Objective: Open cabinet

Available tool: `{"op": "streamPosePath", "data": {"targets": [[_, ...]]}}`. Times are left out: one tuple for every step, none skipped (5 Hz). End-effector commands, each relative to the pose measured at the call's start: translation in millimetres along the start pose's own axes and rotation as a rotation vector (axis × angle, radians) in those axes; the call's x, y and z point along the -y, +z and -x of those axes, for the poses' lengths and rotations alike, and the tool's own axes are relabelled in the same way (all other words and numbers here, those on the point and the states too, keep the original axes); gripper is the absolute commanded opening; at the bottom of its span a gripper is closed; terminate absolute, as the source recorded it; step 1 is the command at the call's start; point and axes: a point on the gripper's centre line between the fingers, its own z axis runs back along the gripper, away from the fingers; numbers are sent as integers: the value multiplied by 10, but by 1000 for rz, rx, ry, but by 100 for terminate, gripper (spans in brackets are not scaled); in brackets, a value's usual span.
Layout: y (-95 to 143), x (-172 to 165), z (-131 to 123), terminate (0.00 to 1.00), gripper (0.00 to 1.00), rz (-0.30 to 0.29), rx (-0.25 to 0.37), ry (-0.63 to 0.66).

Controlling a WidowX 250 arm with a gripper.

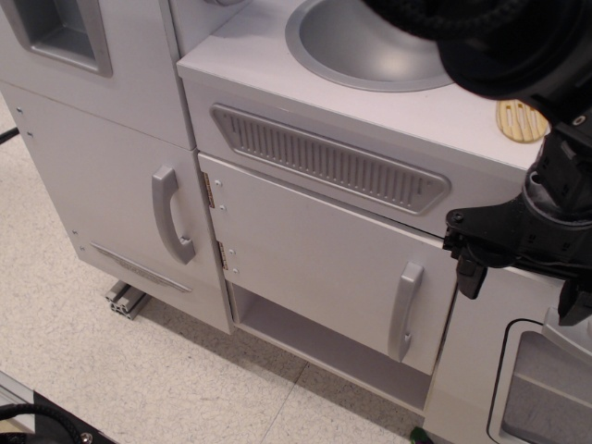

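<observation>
The cabinet door (pixel 314 254) is a wide light grey panel under the sink counter. Two small metal hinges (pixel 209 190) are on its left edge and a vertical grey bar handle (pixel 404 310) is near its right edge. The door looks shut against the frame. My black gripper (pixel 521 289) hangs at the right, just above and right of the handle, not touching it. Its jaws stand apart and empty, with one finger (pixel 469 273) near the door's upper right corner.
A grey sink bowl (pixel 370 46) sits in the counter above, with a ribbed vent panel (pixel 324 157) below it. A taller narrow door with a curved handle (pixel 171 217) is to the left. The oven door window (pixel 546 393) is at the lower right. An open shelf (pixel 324 342) lies under the cabinet door.
</observation>
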Motion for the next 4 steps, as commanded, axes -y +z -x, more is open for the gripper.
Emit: {"op": "streamPosePath", "data": {"targets": [[0,0,0,0,100,0,0,0],[-95,-186,-18,0,100,6,50,-34],[-205,-360,16,0,100,-5,78,-87],[-350,-502,60,0,100,-29,133,-139]]}}
